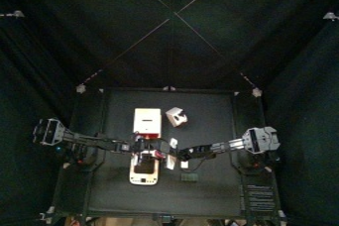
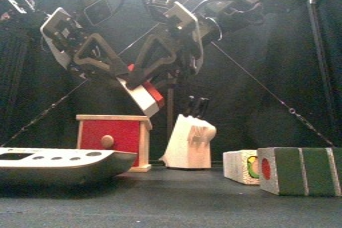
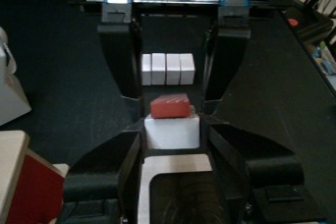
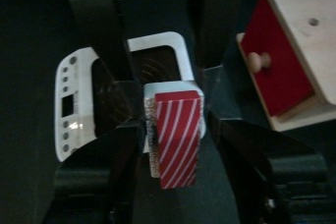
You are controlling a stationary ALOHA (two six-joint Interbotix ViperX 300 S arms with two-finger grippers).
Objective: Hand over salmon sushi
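Note:
The salmon sushi [image 2: 144,97] is a small white block with a red-orange top, held tilted in the air above the table's middle. My left gripper [image 3: 172,135] has both jaws against the white block's sides [image 3: 171,132]. My right gripper [image 4: 174,154] comes from the opposite side, and its jaws are at the sides of the white block. Both grippers meet at the sushi in the front view, the left gripper [image 2: 131,80] from the left and the right gripper [image 2: 152,80] from the right. In the top view the two arms meet near the table's middle.
Below the grippers stand a red-and-white box [image 2: 114,137] and a wooden knife block [image 2: 190,142]. A flat white device [image 2: 54,160] lies at the front left. A small white cube [image 2: 241,165] and green-and-white blocks [image 2: 301,169] stand at the front right.

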